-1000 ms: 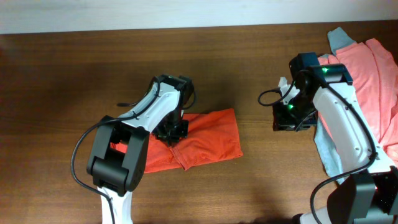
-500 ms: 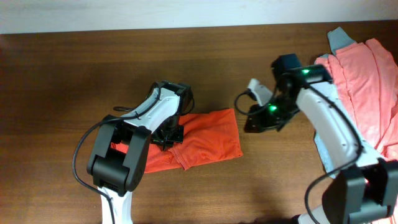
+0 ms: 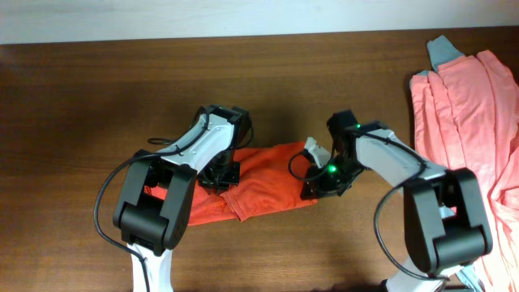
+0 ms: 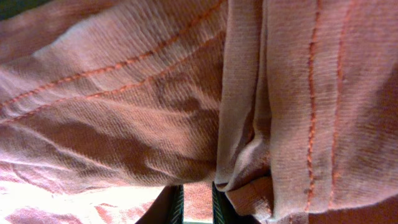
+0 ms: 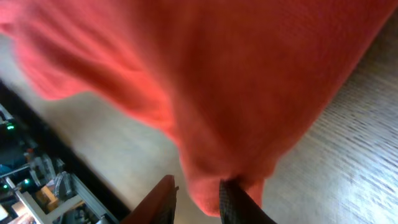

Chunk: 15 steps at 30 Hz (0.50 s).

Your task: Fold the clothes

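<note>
1. Fabric fills my left wrist view: the orange-red garment (image 4: 124, 93) lies close under the camera, ribbed, with rows of stitching and a thick fold running down toward 6 o'clock.
2. My left gripper (image 4: 196, 202) shows only as two dark fingers (image 4: 178, 208) at the bottom edge. They stand nearly together, with a bit of the cloth showing in the narrow gap between them.
3. From overhead, the orange-red garment (image 3: 272, 182) lies flat on the wooden table (image 3: 97, 97), just below the centre. It is a wide, wrinkled strip, tilted so that its 3 o'clock end sits higher than its 9 o'clock end.
4. My left gripper (image 3: 223, 173) is pressed down on the garment near its middle, a little toward 11 o'clock.
5. My right gripper (image 3: 315, 185) is at the garment's 3 o'clock edge, close to the 4 o'clock corner and touching the cloth.
6. My right wrist view is blurred. The garment (image 5: 249, 74) covers most of it, and a tip of cloth hangs between my fingers (image 5: 233, 202). My right gripper (image 5: 198, 196) is part open at that edge, with bare table showing toward 3 o'clock.
7. A pile of salmon-pink clothes (image 3: 466, 113) lies at the table's 3 o'clock side, well apart from the garment. A grey piece (image 3: 442, 50) pokes out at its 12 o'clock end.
</note>
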Motion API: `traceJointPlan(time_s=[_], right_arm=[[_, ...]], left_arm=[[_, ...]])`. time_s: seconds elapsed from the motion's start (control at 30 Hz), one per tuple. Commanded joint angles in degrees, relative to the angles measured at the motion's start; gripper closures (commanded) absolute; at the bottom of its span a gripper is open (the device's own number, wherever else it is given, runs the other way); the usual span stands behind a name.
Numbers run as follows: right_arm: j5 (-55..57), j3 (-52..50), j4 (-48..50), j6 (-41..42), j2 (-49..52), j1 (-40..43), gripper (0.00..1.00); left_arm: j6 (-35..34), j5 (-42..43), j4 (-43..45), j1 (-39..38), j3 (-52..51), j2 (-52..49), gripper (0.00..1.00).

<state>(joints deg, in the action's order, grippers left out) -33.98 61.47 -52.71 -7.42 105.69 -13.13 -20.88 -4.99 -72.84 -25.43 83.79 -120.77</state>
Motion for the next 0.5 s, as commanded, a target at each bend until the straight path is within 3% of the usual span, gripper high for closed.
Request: traceJointPlan(time_s=[0.0,0.17,0.47], right_arm=[[4.17,-3.3,2.25,3.89,2.67,0.02,0.72],[20.37,-3.72,1.53,12.5,4.24,0.13,0.72],[27.63,-3.65,0.26,15.89,4.24,4.28,0.72]], left_arm=[[-0.96,-0.61,0.07,-0.07,0.9,1.01,0.83],[-0.94,-0.68,-0.96,-0.02,0.9,1.01,0.82],[0.74,-1.09,-1.18,1.75,1.31,1.01,0.82]])
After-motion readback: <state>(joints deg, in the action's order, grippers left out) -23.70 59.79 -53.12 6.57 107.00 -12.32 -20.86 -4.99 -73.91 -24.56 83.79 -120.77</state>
